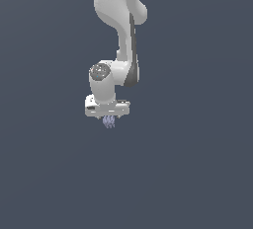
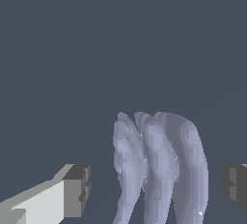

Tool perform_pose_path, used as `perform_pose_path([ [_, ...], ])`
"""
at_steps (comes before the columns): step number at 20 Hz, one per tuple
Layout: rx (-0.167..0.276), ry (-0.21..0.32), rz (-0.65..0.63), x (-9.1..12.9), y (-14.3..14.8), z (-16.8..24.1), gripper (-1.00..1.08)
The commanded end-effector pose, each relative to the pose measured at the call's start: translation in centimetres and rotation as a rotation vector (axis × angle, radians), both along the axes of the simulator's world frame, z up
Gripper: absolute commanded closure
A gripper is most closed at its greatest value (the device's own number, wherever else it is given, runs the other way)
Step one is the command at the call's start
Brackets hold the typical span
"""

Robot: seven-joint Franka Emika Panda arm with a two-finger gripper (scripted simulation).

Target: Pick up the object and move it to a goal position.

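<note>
Object (image 2: 159, 170): pale lavender-blue lump of wavy upright fins, three or four rounded ridges side by side, glossy, tapering toward the top. In the exterior view it (image 1: 108, 121) is tiny, much smaller than the white gripper (image 1: 108, 119), and pokes out directly under the hand of the arm (image 1: 121, 35). Wrist view: the object sits between the two dark-padded fingers (image 2: 77, 190), closer to the middle than to either pad. Fingers spread apart, a visible gap on both sides of the object, neither pad touching it. Background is plain dark grey-blue; cannot tell if the object rests on the tabletop or is off it.
</note>
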State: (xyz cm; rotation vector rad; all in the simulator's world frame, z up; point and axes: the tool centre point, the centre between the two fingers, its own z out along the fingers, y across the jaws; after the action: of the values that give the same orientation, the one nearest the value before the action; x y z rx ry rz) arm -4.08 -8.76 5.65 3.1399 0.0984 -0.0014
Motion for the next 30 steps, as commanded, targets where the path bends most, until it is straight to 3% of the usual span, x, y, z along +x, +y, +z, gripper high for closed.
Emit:
perform_pose_path([
  [1,0.000,-0.001,0.001,0.0,0.0,-1.0,-0.92],
  [6,0.000,-0.001,0.001,0.1,0.0,-1.7,-0.92],
  [7,0.000,-0.001,0.001,0.1,0.0,-1.7,1.08],
  [21,0.000,-0.001,0.000,0.1,-0.2,-1.1,1.08],
  [30,0.000,-0.001,0.000,0.1,-1.2,3.4,1.08],
])
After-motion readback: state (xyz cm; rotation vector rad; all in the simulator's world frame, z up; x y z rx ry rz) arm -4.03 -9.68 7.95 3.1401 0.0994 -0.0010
